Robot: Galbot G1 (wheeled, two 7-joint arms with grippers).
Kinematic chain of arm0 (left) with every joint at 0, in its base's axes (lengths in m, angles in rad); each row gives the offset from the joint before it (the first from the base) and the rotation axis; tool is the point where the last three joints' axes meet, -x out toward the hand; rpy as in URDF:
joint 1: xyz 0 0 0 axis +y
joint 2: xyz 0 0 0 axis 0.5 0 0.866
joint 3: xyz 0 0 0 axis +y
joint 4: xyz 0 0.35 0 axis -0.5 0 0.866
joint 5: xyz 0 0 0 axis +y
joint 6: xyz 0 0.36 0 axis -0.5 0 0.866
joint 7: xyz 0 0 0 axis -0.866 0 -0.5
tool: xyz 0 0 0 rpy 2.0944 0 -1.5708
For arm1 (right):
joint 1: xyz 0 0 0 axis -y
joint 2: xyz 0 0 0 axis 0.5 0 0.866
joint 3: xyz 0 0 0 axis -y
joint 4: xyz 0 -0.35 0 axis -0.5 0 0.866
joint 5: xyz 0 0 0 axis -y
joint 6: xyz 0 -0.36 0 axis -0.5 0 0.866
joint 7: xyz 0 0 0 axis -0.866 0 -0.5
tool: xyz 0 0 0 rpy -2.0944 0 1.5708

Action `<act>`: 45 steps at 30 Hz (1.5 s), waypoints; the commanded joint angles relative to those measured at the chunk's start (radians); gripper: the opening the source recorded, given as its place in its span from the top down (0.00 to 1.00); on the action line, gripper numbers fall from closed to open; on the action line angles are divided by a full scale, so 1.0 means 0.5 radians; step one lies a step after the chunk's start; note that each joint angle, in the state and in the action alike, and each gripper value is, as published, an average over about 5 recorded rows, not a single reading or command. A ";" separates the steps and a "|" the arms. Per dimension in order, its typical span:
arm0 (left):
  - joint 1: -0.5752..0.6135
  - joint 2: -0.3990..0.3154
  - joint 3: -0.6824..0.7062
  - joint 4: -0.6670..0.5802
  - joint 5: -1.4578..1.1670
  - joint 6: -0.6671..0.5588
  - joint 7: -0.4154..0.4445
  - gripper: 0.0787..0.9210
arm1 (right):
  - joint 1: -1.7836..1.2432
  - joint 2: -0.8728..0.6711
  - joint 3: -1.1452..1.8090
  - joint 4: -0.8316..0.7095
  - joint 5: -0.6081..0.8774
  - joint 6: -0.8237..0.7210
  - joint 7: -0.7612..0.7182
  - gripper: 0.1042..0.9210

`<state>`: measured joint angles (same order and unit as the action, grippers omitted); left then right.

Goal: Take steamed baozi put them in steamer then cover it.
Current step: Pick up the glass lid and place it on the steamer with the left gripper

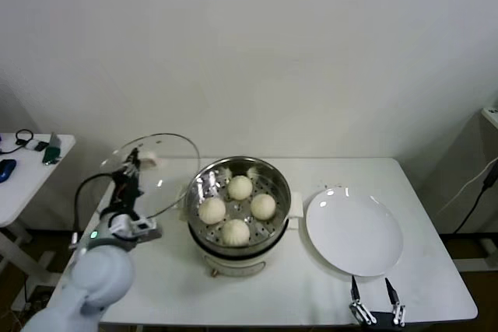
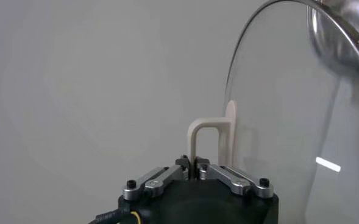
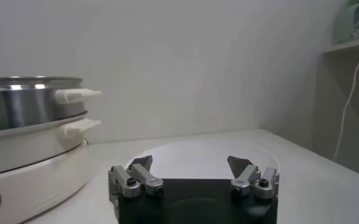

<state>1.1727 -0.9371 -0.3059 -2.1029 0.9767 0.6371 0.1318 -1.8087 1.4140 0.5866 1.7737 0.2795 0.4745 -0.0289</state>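
Several cream-white baozi [image 1: 240,187] lie in the shiny steel steamer [image 1: 274,173] on its white pot base at the table's middle. My left gripper [image 1: 135,163] is shut on the cream bar handle [image 2: 205,135] of the clear glass cover [image 1: 167,162]. It holds the cover tilted on edge in the air, just left of the steamer. The cover's metal rim [image 2: 245,33] shows in the left wrist view. My right gripper [image 1: 375,295] is open and empty at the table's front right edge, near the white plate [image 1: 354,231]. The steamer's side [image 3: 27,100] shows in the right wrist view.
The empty white plate lies right of the steamer. A side table [image 1: 23,169] with small items stands at far left. A cable [image 1: 475,192] hangs at far right. A white wall is behind the table.
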 commanded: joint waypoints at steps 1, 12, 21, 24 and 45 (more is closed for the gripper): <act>-0.359 -0.303 0.558 -0.109 0.471 0.293 0.317 0.93 | 0.059 0.035 0.001 -0.060 -0.017 0.041 0.003 0.12; -0.316 -0.905 0.774 0.109 1.127 0.184 0.416 0.93 | 0.112 0.031 0.010 -0.166 0.027 0.118 0.002 0.12; -0.242 -1.164 0.805 0.282 1.291 0.140 0.358 0.93 | 0.125 0.002 0.017 -0.199 0.065 0.137 0.007 0.12; -0.219 -1.202 0.806 0.316 1.327 0.126 0.338 0.93 | 0.126 -0.012 0.017 -0.216 0.078 0.153 0.014 0.12; -0.007 -1.252 0.748 0.401 1.483 0.031 0.276 0.93 | 0.122 -0.085 0.011 -0.240 0.150 0.187 0.026 0.12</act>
<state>1.1531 -1.5416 0.0660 -1.9158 1.6906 0.6550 0.2719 -1.7482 1.3778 0.5925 1.6568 0.3476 0.5651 -0.0165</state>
